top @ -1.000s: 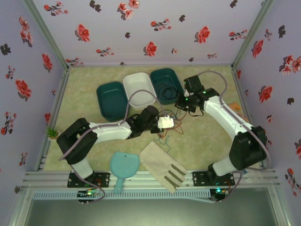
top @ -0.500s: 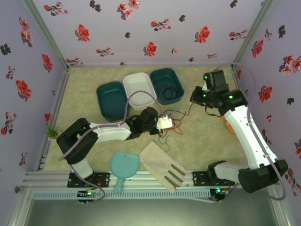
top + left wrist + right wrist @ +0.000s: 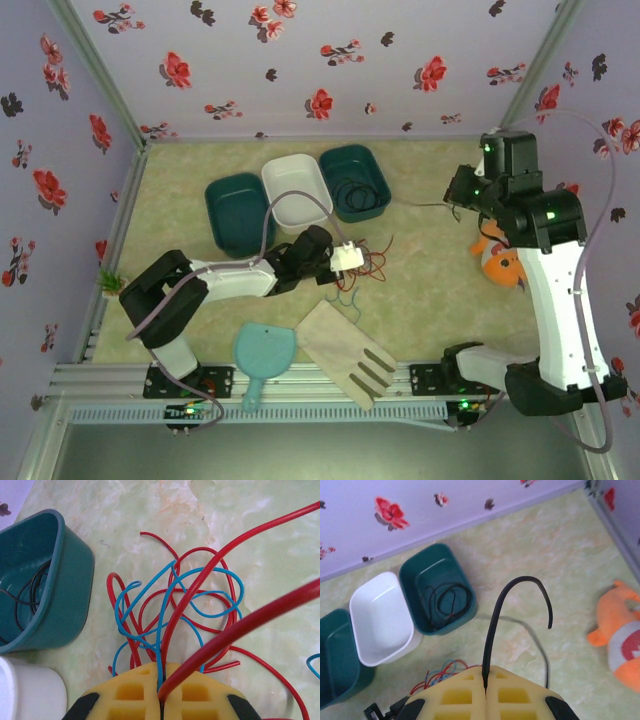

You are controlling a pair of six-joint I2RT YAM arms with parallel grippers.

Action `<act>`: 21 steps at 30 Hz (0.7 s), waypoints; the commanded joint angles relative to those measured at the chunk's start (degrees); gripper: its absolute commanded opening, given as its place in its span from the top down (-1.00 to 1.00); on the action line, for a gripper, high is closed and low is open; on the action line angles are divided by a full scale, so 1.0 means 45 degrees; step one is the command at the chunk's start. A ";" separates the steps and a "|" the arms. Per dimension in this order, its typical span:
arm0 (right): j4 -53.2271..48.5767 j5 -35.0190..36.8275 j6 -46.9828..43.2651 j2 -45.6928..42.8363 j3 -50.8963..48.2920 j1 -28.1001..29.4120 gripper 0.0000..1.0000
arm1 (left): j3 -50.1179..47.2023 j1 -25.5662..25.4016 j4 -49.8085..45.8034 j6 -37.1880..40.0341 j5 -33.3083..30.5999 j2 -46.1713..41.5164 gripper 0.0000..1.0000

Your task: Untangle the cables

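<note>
A tangle of red cable [image 3: 200, 580] and teal-blue cable [image 3: 220, 572] lies on the mat just ahead of my left gripper [image 3: 162, 667]. That gripper is shut, pinching a red strand and a blue strand between its yellow pads. From above, the tangle [image 3: 372, 262] sits beside the left gripper [image 3: 350, 258] at mid-table. My right gripper [image 3: 485, 669] is shut on a short black cable [image 3: 492, 625], which arches up and hooks over to a free end. It hangs raised at the far right [image 3: 458, 195]. More black cable [image 3: 442, 602] lies coiled inside the right teal bin [image 3: 372, 165].
A white bin [image 3: 297, 192] and a second teal bin [image 3: 236, 212] stand at the back. An orange plush toy [image 3: 500, 265] lies under the right arm. A teal dustpan [image 3: 262, 355] and a wooden slotted board [image 3: 350, 350] lie near the front edge.
The right arm has risen and swung right, away from the tangle, carrying the black cable clear of it. The left gripper stays put, still shut on the red and blue strands.
</note>
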 commanded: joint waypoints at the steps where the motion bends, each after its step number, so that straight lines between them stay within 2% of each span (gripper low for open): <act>1: -0.0695 0.1292 -0.0650 -0.0008 0.0728 -0.0098 1.00 | -0.0153 0.0138 0.0366 -0.0596 -0.0091 -0.0670 1.00; 10: 0.1357 0.0239 -0.1011 0.0710 0.0584 -0.0112 1.00 | 0.0145 0.0602 -0.0210 -0.2715 -0.0096 -0.1821 1.00; 21: 0.5013 -0.1681 -0.0877 0.2710 0.1455 -0.0067 1.00 | 0.0553 0.1012 -0.1002 -0.4741 -0.0015 -0.2767 1.00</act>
